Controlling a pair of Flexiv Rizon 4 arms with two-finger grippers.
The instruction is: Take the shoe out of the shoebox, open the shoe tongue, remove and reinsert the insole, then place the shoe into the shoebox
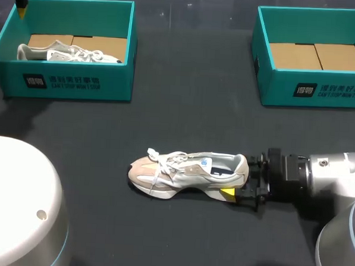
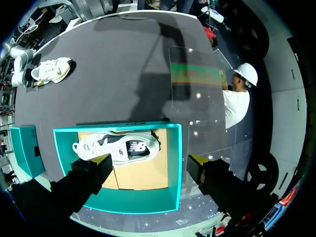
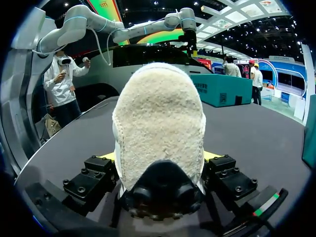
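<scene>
Shoe (image 1: 184, 172) is lying upright on its sole near the middle of the table (image 1: 184, 121), out of either box, with its toe pointing toward your left arm's side and its heel toward the right. Your right gripper (image 3: 159, 157) is clamping that heel, one yellow-tipped finger pressing on each side. I judge it is acting as an anchor, so the shoe is not sliding, though the tongue and insole are not being worked from the open top.

Your left gripper (image 2: 149, 159) is hanging well away, above the left shoebox (image 1: 73, 83), its fingers spread and grasping nothing. A second shoe (image 1: 68, 53) is lying upright inside that box, directly beneath those fingers. The right shoebox (image 1: 322, 93) is sitting well apart from the shoe, showing its cardboard floor.

The laces are crossing over the tongue and appear tied, so they are probably going to be what resists you when you are lifting it. Your left arm is also facing a long reach across the table before it is helping at all.
</scene>
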